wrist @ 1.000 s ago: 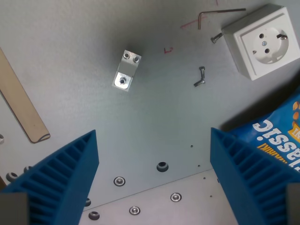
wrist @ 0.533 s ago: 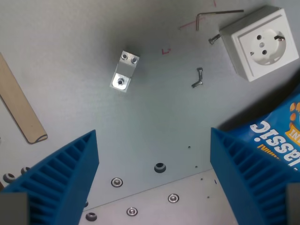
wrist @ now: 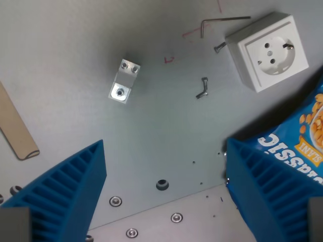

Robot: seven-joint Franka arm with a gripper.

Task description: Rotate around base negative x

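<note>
gripper (wrist: 164, 194) agape (nothing held), bracket (wrist: 123, 87) beyond

A grey metal bench (wrist: 151, 136) fills nearly the whole wrist view, its surface matte and evenly lit, darkening toward the top. A seam runs slantwise across the lower part, and below it lies a paler plate (wrist: 197, 222). Small screw heads (wrist: 115, 201) sit in a row along the seam, with one dark hole (wrist: 162, 184) just above it. Faint red pen marks (wrist: 169, 59) show near the top.
</note>
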